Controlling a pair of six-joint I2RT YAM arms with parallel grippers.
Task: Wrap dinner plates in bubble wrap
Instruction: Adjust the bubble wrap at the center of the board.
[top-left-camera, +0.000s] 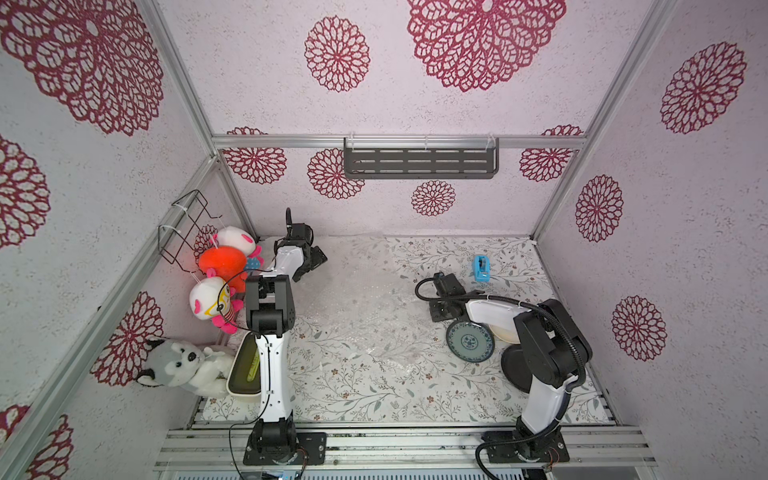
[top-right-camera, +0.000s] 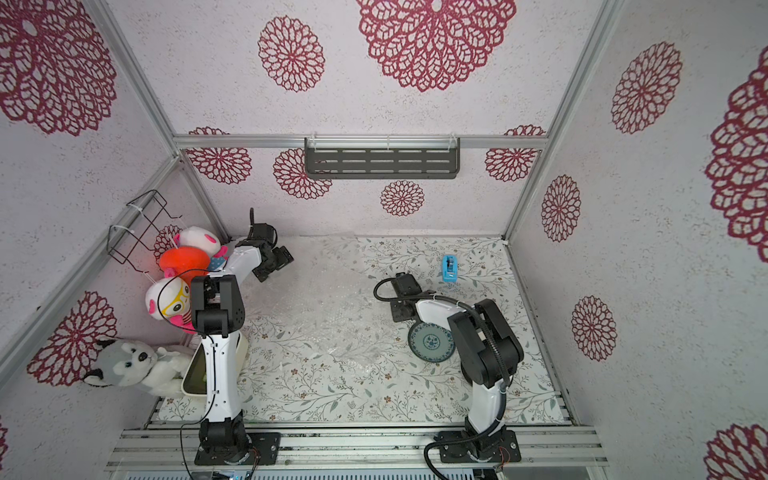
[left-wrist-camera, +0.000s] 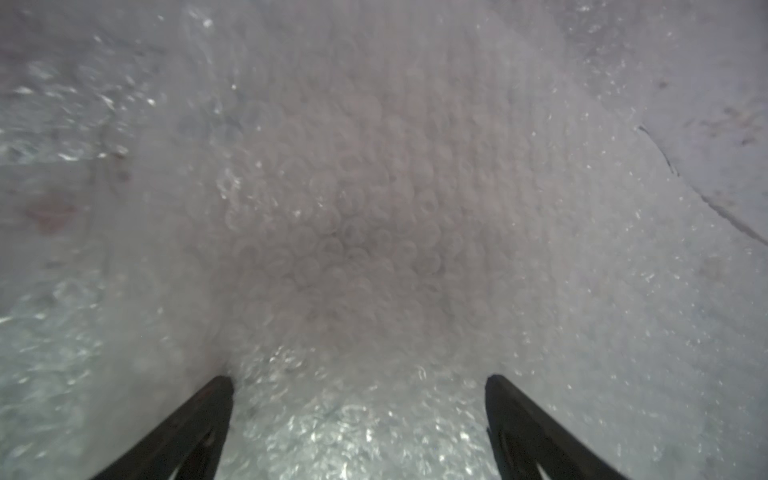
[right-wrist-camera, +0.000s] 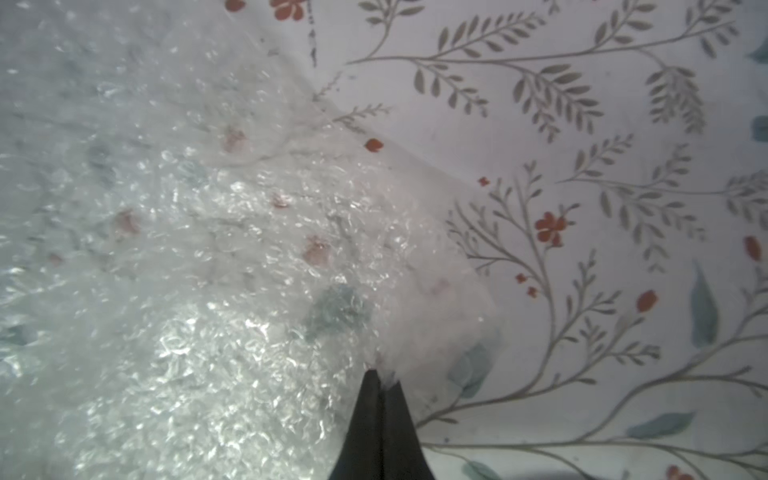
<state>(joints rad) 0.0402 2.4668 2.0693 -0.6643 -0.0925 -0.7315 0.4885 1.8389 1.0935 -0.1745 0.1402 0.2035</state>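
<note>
**A:** What does the right tool (right-wrist-camera: 380, 376) have?

**B:** Its jaws are pressed together on a corner of the bubble wrap (right-wrist-camera: 208, 249), pinching the thin hem where it lifts a little off the counter (right-wrist-camera: 582, 124). The left tool (left-wrist-camera: 357, 380) stands spread wide over the sheet's far corner and holds nothing.

**A:** How will the sheet handle?

**B:** I judge it light, limp and a little slick. Pulled by one corner it will likely drag and fold over itself rather than travel flat. The hem at a corner is the right place to hold it. A second pinch on the left tool's side would help to keep it spread.

**A:** And the plates?

**B:** The teal plate (top-left-camera: 470, 341) lies flat just beside the right tool. The cream plate (top-left-camera: 505, 334) and the black plate (top-left-camera: 513, 368) sit close to the right of it, half under the right arm. They are stiff, smooth, heavier and breakable, and the shallow rim is the only place to grip them.

**A:** Is there room to move?

**B:** The sheet covers the middle of the counter. Being clear, its edge is hard to trace from above, but it seems to stop short of the teal plate. There is bare counter in front of it. The tape dispenser (top-left-camera: 481, 269) stands beyond the right tool, and the tub (top-left-camera: 245, 365) sits by the left wall.
</note>
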